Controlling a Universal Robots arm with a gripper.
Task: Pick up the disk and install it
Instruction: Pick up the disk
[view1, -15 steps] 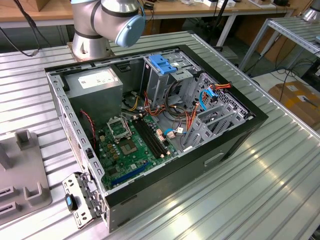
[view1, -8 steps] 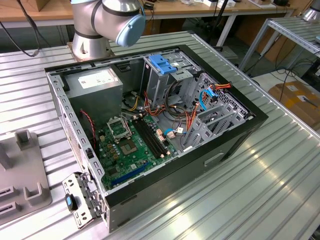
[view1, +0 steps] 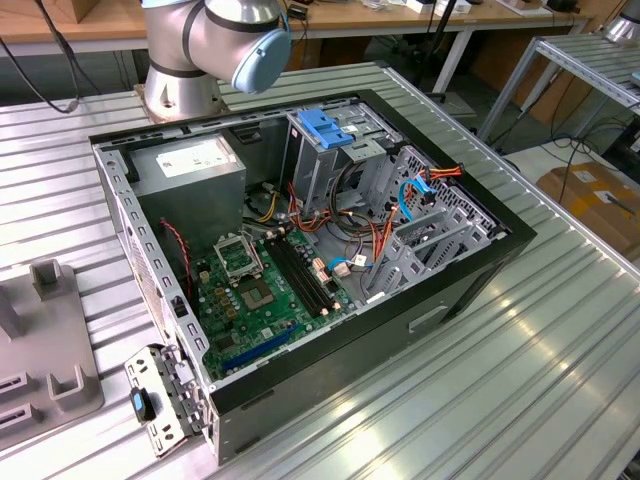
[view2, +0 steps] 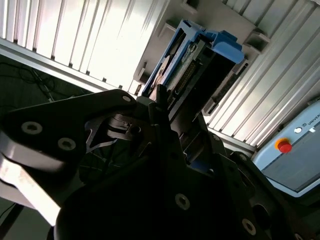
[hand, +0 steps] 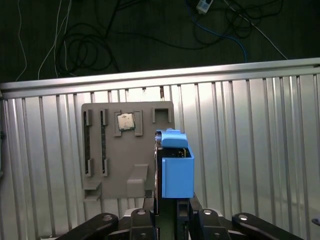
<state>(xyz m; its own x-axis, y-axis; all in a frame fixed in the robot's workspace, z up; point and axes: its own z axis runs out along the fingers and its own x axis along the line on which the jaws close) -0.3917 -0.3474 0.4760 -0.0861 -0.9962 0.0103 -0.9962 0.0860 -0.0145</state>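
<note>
The gripper (hand: 172, 209) is clamped tight on the near end of the disk (hand: 177, 170), blue frame showing, and the disk is held up in the air above the grey tray (hand: 127, 150) on the ribbed table (hand: 250, 150).

Disk (hand: 177, 172), flat drive in a bright blue carrier frame, held in the gripper above the grey holder tray (hand: 117, 160)
</note>
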